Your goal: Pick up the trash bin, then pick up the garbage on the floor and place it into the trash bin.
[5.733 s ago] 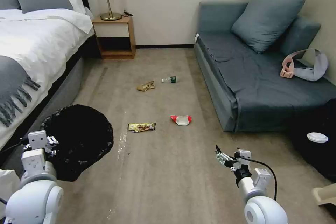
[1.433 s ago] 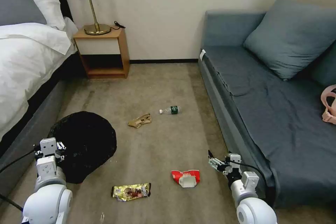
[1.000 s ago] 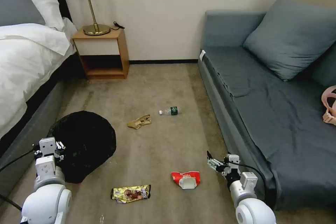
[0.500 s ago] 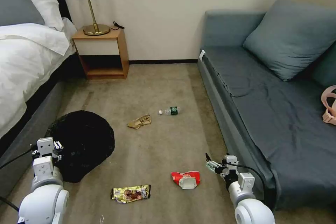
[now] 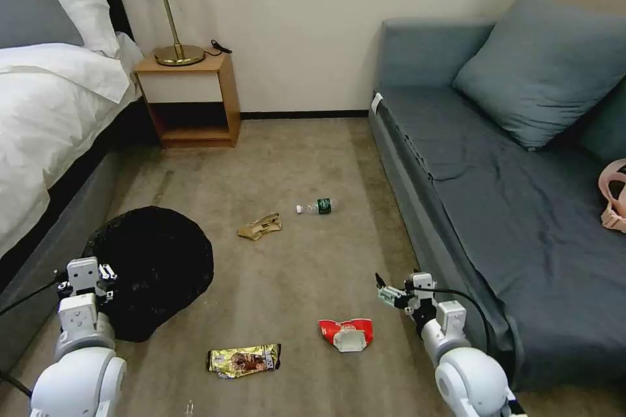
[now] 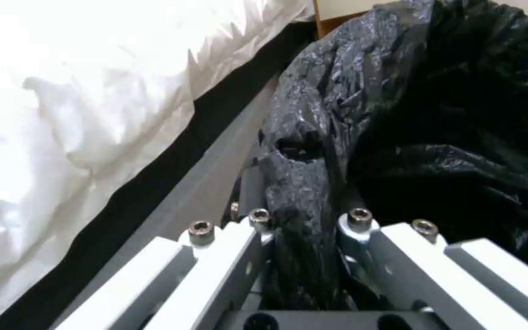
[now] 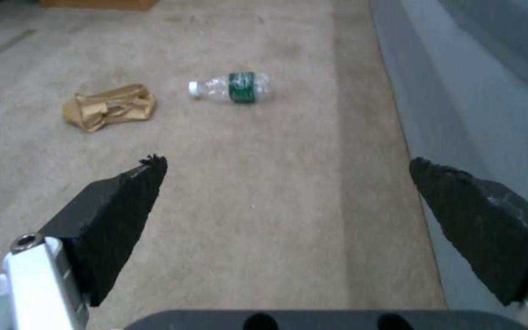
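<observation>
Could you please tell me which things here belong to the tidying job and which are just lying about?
Job:
bin, held by left gripper
red wrapper
gold wrapper
tan paper
bottle
right gripper, open

Not the job:
lamp
nightstand
sofa
pink strap

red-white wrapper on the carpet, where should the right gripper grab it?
Probably the raised white fold at the middle of the wrapper, coming straight down. It lies low on the carpet, so only that crumpled hump offers purchase. The right gripper is open beside it.
</observation>
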{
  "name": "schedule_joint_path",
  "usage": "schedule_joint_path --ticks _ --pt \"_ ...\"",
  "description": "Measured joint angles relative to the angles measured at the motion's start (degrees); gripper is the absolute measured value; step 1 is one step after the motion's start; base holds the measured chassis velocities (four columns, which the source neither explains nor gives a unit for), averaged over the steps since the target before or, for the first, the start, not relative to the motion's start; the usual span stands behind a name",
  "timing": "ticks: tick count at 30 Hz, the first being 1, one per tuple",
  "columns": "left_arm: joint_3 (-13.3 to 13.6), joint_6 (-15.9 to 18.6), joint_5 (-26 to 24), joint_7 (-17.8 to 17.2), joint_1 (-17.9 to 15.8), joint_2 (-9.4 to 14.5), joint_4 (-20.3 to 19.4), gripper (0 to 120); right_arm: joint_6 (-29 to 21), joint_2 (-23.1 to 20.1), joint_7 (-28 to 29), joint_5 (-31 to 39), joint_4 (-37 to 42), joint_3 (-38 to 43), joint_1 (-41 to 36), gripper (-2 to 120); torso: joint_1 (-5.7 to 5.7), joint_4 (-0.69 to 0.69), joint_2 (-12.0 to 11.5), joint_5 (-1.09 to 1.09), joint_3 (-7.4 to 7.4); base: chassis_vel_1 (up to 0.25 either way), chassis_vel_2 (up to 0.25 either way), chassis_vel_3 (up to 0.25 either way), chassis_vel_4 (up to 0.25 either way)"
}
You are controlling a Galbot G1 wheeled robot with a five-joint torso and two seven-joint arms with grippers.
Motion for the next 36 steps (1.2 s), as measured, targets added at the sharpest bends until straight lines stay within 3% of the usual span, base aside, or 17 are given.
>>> schedule_joint_path --ticks 10,18,31,36 --pt "-0.02 -0.30 0.53 1.02 -0.19 -0.08 0.04 5 -2.28 -8.71 -0.63 6.82 -1.76 -4.31 8.42 100 0.00 0.00 0.00 0.00 0.00 0.000 0.000 0.000 0.000" --pt "0.03 1.05 -0.31 0.30 -0.29 -0.28 -0.23 5 -3.52 -11.90 -2.08 7.96 -5.20 -12.91 16.86 100 0.00 0.00 0.00 0.00 0.00 0.000 0.000 0.000 0.000" --pt "-0.03 2.60 -0.98 -0.37 -0.34 -0.54 -1.10 5 -3.63 -10.84 -3.16 7.52 -13.27 -31.09 28.76 100 0.00 0.00 0.00 -0.03 0.00 0.000 0.000 0.000 0.000" --pt "-0.11 3.61 -1.38 -0.66 -0.57 0.00 -1.57 5 -3.29 -6.02 -4.01 7.37 -19.01 -39.65 35.48 100 0.00 0.01 0.00 -0.02 0.00 0.000 0.000 0.000 0.000"
